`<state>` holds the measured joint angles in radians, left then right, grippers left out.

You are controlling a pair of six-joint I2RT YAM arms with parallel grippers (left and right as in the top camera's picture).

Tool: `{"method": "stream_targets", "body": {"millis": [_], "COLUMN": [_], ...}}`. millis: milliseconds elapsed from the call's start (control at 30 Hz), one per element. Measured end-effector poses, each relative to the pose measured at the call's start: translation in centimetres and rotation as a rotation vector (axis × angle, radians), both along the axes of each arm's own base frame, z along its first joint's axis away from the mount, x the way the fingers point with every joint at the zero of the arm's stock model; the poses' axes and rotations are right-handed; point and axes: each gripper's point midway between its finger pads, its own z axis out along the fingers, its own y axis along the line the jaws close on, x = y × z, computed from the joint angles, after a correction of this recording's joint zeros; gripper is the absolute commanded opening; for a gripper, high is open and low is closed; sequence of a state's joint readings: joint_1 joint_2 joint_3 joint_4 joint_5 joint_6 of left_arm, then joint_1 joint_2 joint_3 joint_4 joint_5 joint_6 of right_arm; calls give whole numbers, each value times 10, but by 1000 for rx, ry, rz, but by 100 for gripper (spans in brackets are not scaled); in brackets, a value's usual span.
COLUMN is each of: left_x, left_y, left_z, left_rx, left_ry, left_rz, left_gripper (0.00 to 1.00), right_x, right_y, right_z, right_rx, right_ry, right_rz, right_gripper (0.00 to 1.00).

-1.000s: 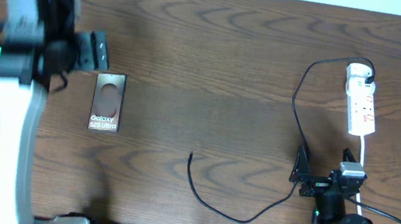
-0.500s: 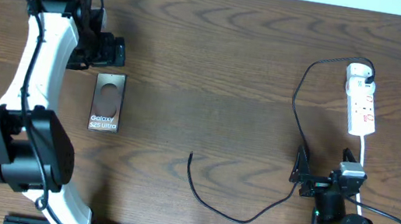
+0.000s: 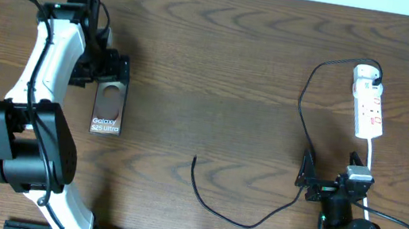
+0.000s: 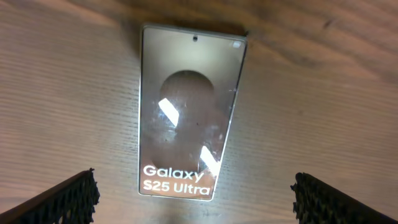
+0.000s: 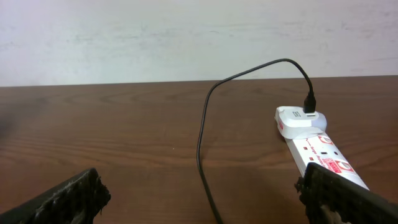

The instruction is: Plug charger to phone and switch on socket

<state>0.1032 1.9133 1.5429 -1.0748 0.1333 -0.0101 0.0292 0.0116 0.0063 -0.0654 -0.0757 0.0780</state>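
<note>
Phone lies flat on table at left, face up. Long axis runs toward and away from robot, lettered end nearer base. Left gripper hovers at phone's far end, jaws spread wider than phone's short side, gripping nothing. Charger has free tip lying mid-table, well apart from phone; other end enters white plug head on socket at far right. Right gripper sits just beside cable, near socket, jaws fully apart, empty. Left arm nearer phone, right arm nearer cable.

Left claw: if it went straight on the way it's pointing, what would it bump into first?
Probably the phone, lying flat on the table right in front of the open left claw.
</note>
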Motion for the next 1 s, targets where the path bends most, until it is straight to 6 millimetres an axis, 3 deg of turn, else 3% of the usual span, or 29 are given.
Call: {"method": "stream_targets", "body": {"millis": [367,667,900,1000], "left_x": [-20,-20,-5,-10], "left_y": [-2,-2,-1,-1], "left_z": [-49,-53,-56,-61], "left_rx": [-2,-1,8,7], "left_ry": [34,26,-42,-28], "left_rz": [-46,-67,-68,-68], "left_gripper": [98,98,98,98], "right_x": [0,0,0,0], "right_y": [0,0,0,0], "right_z": [0,0,0,0], "right_rx": [0,0,0,0], "right_ry": [0,0,0,0], "right_rz": [0,0,0,0], "right_gripper": [99,99,99,99]}}
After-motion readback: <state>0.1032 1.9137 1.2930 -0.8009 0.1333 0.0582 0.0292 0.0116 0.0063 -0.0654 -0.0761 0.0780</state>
